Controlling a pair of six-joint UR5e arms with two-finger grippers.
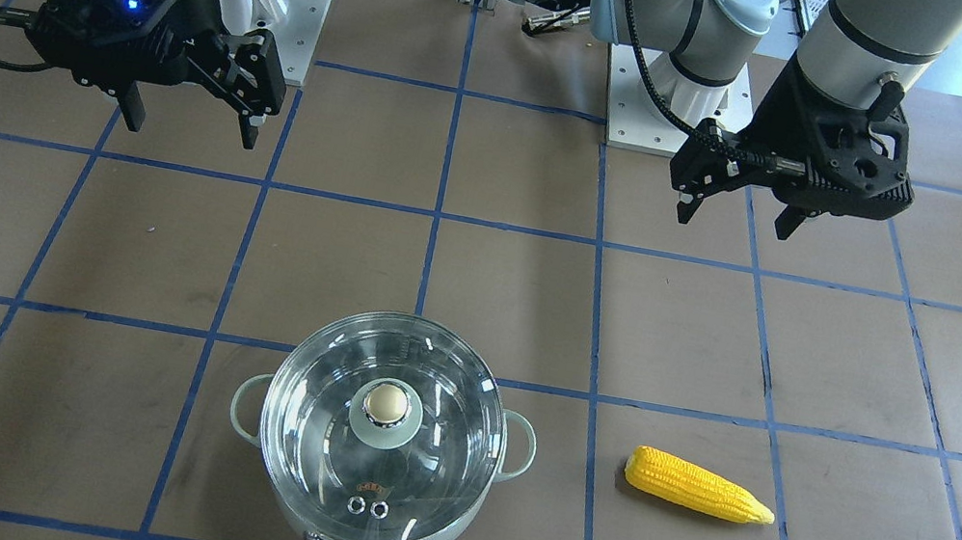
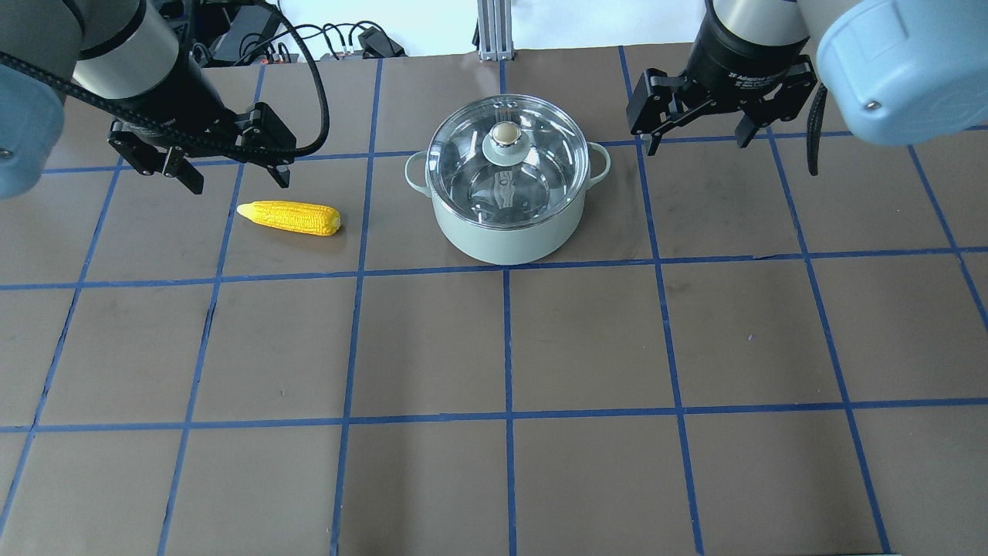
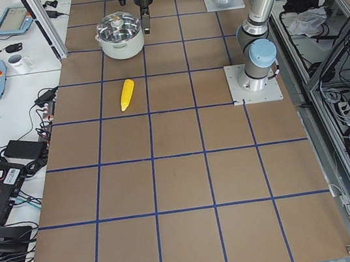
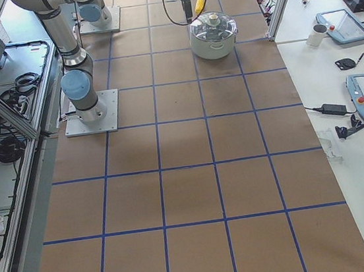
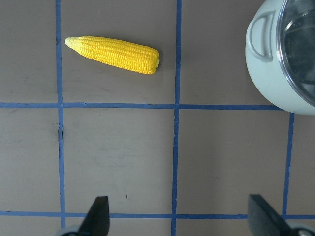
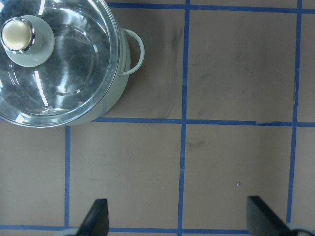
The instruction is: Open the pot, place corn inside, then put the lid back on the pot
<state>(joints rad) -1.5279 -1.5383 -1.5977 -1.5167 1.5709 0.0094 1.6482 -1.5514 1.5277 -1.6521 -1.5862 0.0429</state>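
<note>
The pot (image 2: 505, 232), pale grey-green with two loop handles, stands on the table with the clear glass lid (image 2: 463, 166) shut on it. The lid's cream-gold knob (image 2: 505, 133) is in the centre. The yellow corn (image 2: 289, 218) lies flat on the table to the pot's left, apart from it. My left gripper (image 2: 238, 184) hovers open and empty just behind the corn. My right gripper (image 2: 695, 144) hovers open and empty to the right of the pot. The left wrist view shows the corn (image 5: 115, 53) and the pot's handle (image 5: 261, 37). The right wrist view shows the lid (image 6: 74, 73).
The brown table (image 2: 509, 347) has a grid of blue tape lines. The arm bases (image 1: 676, 97) stand at the robot's side. Desks with tablets and a mug (image 3: 18, 61) lie beyond the table's far edge.
</note>
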